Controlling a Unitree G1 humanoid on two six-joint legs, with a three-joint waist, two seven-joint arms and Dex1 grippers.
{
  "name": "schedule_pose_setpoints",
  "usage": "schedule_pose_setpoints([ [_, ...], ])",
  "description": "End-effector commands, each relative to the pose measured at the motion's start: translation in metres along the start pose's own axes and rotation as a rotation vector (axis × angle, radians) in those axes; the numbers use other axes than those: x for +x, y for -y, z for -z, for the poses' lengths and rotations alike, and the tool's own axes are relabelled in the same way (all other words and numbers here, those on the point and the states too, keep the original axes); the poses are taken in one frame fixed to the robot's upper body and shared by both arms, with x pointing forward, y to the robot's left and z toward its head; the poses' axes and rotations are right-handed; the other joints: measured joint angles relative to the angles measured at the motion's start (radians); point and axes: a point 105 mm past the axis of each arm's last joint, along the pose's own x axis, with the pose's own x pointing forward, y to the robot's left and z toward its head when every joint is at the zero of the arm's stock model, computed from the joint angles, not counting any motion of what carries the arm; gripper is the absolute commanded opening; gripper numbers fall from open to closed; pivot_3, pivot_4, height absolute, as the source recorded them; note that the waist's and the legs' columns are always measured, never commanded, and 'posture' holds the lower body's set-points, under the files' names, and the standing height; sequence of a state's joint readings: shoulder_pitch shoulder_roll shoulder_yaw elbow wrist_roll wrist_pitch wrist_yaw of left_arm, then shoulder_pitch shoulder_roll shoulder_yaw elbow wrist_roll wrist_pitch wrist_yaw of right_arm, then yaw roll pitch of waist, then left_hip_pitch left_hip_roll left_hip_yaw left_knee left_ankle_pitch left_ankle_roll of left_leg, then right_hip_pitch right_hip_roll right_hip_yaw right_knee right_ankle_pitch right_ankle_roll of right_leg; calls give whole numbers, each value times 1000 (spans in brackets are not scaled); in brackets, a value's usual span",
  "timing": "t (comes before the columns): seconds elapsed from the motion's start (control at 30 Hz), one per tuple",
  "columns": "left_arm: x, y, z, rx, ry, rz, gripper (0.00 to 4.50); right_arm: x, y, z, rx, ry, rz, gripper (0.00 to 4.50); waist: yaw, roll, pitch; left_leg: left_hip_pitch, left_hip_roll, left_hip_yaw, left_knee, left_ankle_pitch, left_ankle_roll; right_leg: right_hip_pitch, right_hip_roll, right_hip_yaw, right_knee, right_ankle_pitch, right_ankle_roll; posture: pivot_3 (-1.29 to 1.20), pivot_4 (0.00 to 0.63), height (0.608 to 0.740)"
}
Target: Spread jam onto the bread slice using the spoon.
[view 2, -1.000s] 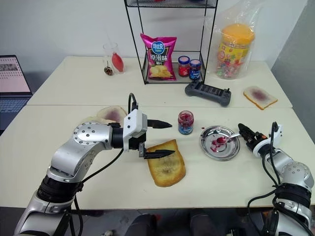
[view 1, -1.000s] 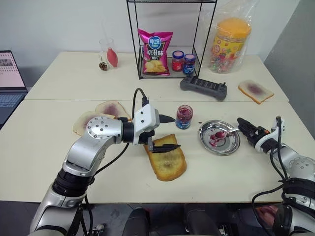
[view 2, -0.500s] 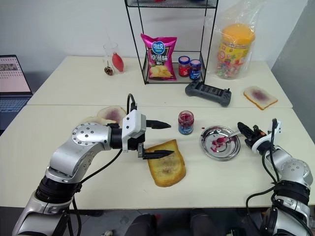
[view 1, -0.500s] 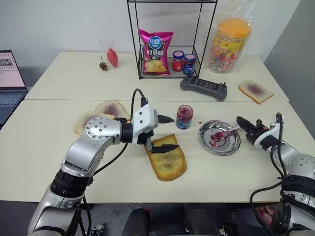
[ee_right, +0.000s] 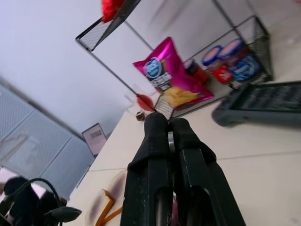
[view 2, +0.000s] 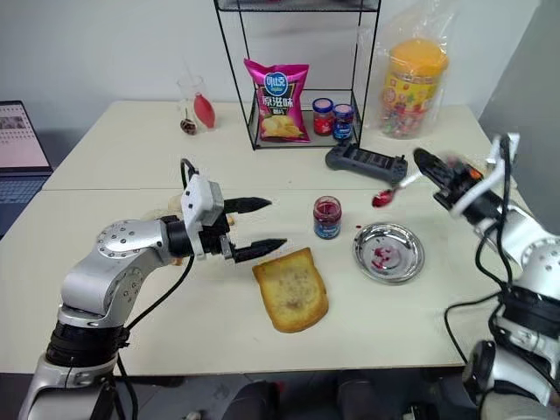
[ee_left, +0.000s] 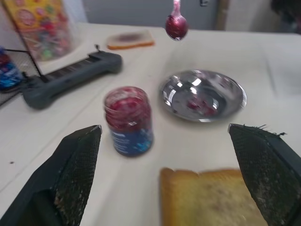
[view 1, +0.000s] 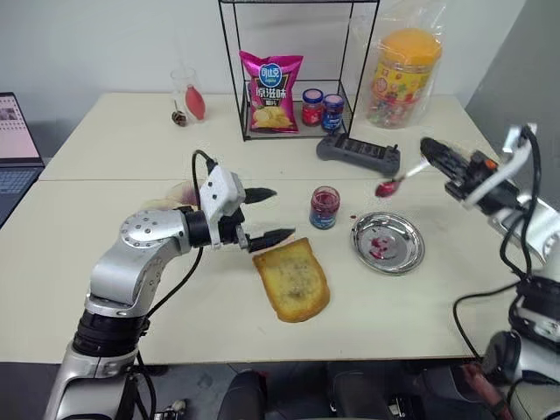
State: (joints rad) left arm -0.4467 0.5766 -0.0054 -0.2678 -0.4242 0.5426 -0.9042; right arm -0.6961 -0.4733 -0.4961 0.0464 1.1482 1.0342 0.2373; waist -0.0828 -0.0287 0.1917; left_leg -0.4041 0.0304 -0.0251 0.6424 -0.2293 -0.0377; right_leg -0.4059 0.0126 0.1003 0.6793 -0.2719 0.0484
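Beige surface [view 1: 159, 317]: my right pincer [view 1: 430, 149] clamped the spoon [view 1: 395, 181], jam-loaded, midair; left pincer [view 1: 262, 215] apart; next, carry to the bread slice [view 1: 292, 279].

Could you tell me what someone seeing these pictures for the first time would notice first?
Probably the right gripper, shut on the spoon and holding its jam-loaded bowl in the air above the far edge of the steel plate. Next, the left gripper with fingers wide open beside the bread slice at the table's middle, the open jam jar just behind.
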Motion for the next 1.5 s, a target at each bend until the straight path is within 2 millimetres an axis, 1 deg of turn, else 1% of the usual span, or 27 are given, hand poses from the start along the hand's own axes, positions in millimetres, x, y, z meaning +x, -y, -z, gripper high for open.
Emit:
schedule_pose_setpoints([
  [0.03,0,2,-3,-4,25,-50,4500,23,-19,-3,-96,10,-37,40,0,0,0,0,0,0,0,0,0,0,0,0,0,0,0,0,150,740],
  [0.07,-2,3,-1,-13,25,-65,4500,31,-25,3,-125,-8,-51,40,1,0,0,-1,0,0,0,0,0,-1,0,0,0,0,0,0,150,740],
  [0.13,-3,4,2,-24,21,-81,4500,41,-29,11,-170,-38,-65,40,0,0,0,-4,0,0,0,0,0,-4,0,0,0,0,0,0,150,740],
  [0.23,-6,7,6,-28,8,-91,4500,47,-28,26,-238,-89,-75,40,1,0,0,-6,0,-1,0,0,0,-6,0,-1,0,0,-1,0,150,740],
  [0.33,-6,9,6,-32,9,-96,4500,51,-29,32,-261,-101,-84,40,5,0,0,-8,0,-1,0,0,0,-7,-1,-2,0,0,-1,0,150,740],
  [0.4,-7,10,6,-33,9,-102,4500,57,-31,40,-292,-121,-100,40,6,0,0,-9,0,-1,1,0,0,-7,-1,-2,0,0,-1,0,150,740],
  [0.53,-6,13,6,-36,7,-105,4500,67,-28,47,-374,-124,-86,40,5,0,0,-9,0,-1,2,0,0,-8,-1,-2,0,0,-1,0,150,740],
  [0.6,-6,13,6,-37,7,-105,4500,69,-28,48,-404,-123,-90,40,5,0,0,-10,0,-1,2,0,0,-8,-1,-2,1,0,-1,0,150,740],
  [0.7,-7,15,6,-40,5,-106,4500,71,-29,56,-529,-146,-109,40,5,0,0,-10,0,-1,2,0,0,-9,-1,-2,0,1,-2,0,150,740],
  [0.83,-8,14,6,-39,1,-110,4500,72,-28,72,-683,-186,-145,40,5,0,0,-11,0,-1,2,0,0,-10,-1,-2,0,2,-4,0,150,740],
  [0.97,-8,13,5,-39,0,-110,4500,73,-29,88,-767,-213,-175,40,5,0,0,-11,0,-2,2,0,0,-10,-1,-3,1,3,-5,0,150,740],
  [1.0,-7,13,5,-35,-2,-107,4500,74,-27,95,-795,-227,-179,40,5,0,0,-11,0,-1,2,0,0,-10,-1,-3,1,3,-5,0,150,740],
  [1.07,-7,13,5,-31,-5,-104,4500,74,-24,103,-826,-241,-185,40,5,0,0,-11,0,-2,2,0,0,-10,-1,-3,1,3,-5,0,150,740],
  [1.2,-6,12,2,-23,-3,-105,4500,73,-11,115,-818,-271,-137,40,5,0,0,-11,0,-2,2,0,0,-10,-1,-3,1,3,-5,0,150,740],
  [1.27,-6,12,2,-23,-3,-105,4500,73,-8,118,-797,-279,-124,40,5,0,0,-11,0,-2,2,0,0,-10,-1,-3,1,3,-6,0,150,740],
  [1.37,-6,12,2,-21,-2,-106,4500,75,-8,112,-612,-237,-68,40,5,0,0,-10,0,-2,2,0,0,-9,-1,-3,1,3,-6,0,150,740],
  [1.5,-5,11,1,-20,-1,-106,4500,77,-13,107,-472,-216,-51,40,5,0,0,-10,0,-3,2,0,0,-9,-1,-4,2,4,-6,0,150,740],
])
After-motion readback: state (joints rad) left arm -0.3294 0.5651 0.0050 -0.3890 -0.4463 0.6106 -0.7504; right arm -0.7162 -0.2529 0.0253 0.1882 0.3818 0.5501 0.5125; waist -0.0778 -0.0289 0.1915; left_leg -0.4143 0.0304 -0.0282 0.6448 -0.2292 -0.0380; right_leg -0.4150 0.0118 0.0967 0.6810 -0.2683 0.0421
